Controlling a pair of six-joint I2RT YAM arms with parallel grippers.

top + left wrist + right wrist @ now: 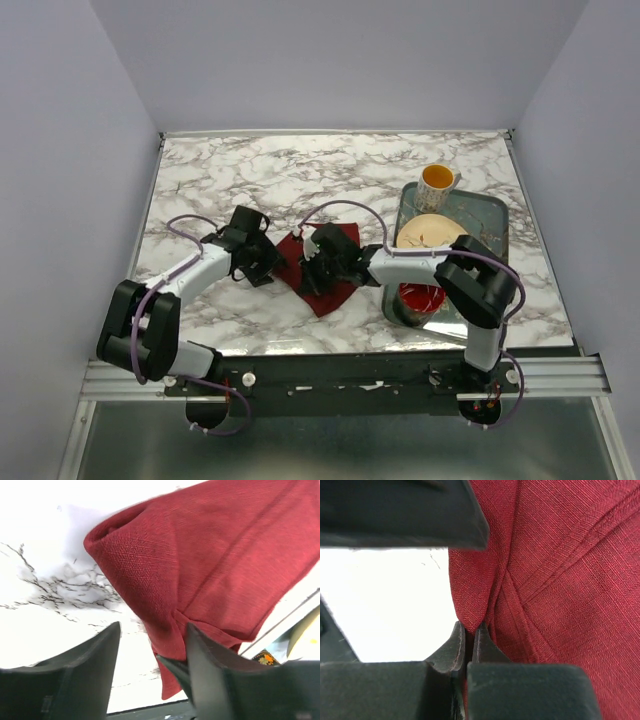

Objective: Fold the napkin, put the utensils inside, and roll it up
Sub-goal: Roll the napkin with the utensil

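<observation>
The maroon napkin (328, 272) lies bunched and partly folded on the marble table, between my two grippers. My right gripper (314, 266) is shut on a pinched fold of the napkin (560, 580), with its jaws (469, 630) closed on the cloth edge. My left gripper (268, 262) is open at the napkin's left side. In the left wrist view the cloth (210, 560) hangs just ahead of the spread fingers (152, 647), partly in front of the right finger (205, 670). The blue fork is not in view.
A grey tray (492, 218) at the right holds a yellow-lined mug (438, 182), a beige plate (430, 232) and a red bowl (420, 298). The marble table (250, 180) extends behind the napkin. Walls enclose three sides.
</observation>
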